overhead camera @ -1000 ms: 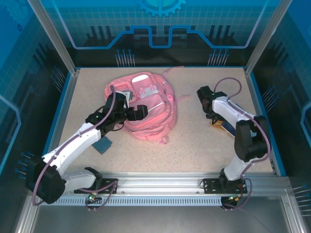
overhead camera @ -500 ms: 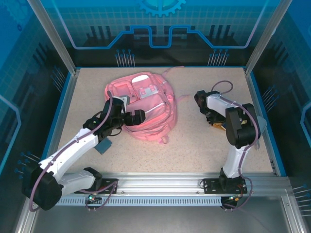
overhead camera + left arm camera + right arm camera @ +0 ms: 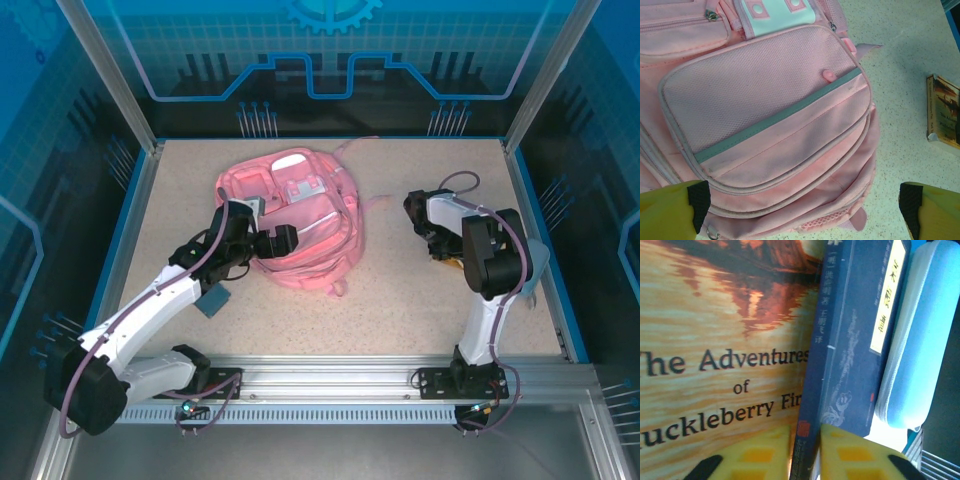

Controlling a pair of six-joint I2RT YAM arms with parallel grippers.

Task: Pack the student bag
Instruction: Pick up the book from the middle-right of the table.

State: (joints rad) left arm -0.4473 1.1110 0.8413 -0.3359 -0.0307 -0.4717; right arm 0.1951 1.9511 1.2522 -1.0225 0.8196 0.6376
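The student bag (image 3: 300, 210) is a large pink backpack lying flat at the table's centre, and its front pocket with a grey strip (image 3: 765, 115) shows in the left wrist view. My left gripper (image 3: 278, 240) hovers over the bag's near edge, open wide (image 3: 802, 215), with its yellow fingers (image 3: 670, 210) far apart and nothing between them. At the right side of the table my right gripper (image 3: 443, 250) is shut (image 3: 805, 440) on the edge of a thin dark blue book (image 3: 850, 340). That book stands between an orange book (image 3: 725, 340) and a light blue case (image 3: 920, 340).
A small dark blue booklet (image 3: 212, 300) lies on the table under my left forearm. The orange book (image 3: 944, 112) lies to the right of the bag. A blue rim (image 3: 535, 240) bounds the table, close behind the books on the right.
My right gripper has closed on the dark blue book, and its arm has folded in over the books. The left arm drew back slightly and stays open.
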